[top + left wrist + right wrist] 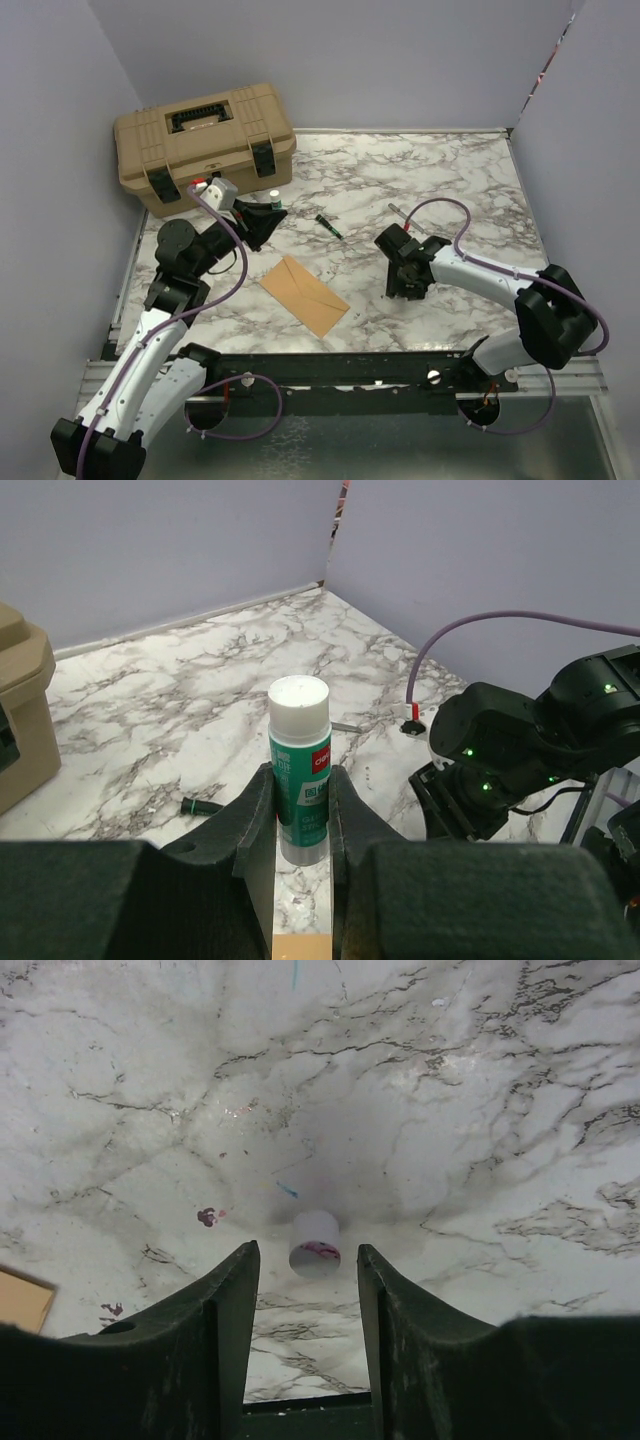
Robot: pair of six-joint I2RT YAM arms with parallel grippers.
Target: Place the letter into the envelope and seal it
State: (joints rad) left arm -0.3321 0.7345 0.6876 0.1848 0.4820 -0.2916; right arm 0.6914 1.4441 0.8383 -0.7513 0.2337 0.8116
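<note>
While one hand grips one glue stick, one envelope rests.

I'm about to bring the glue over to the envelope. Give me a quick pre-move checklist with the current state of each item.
1. Grip: ok. The left gripper is shut on the glue stick, which stands upright.
2. Stick uncapped: cannot tell. Its top is white, and a small white cylinder lies on the table between the right gripper's fingers.
3. Other arm free: ok. The right gripper is open and holds nothing.
4. Target clear: ok. The envelope lies flat between the arms, and neither gripper touches it.
5. Letter inside: cannot tell. No separate sheet shows.
6. Envelope open for gluing: cannot tell from the top view.
</note>
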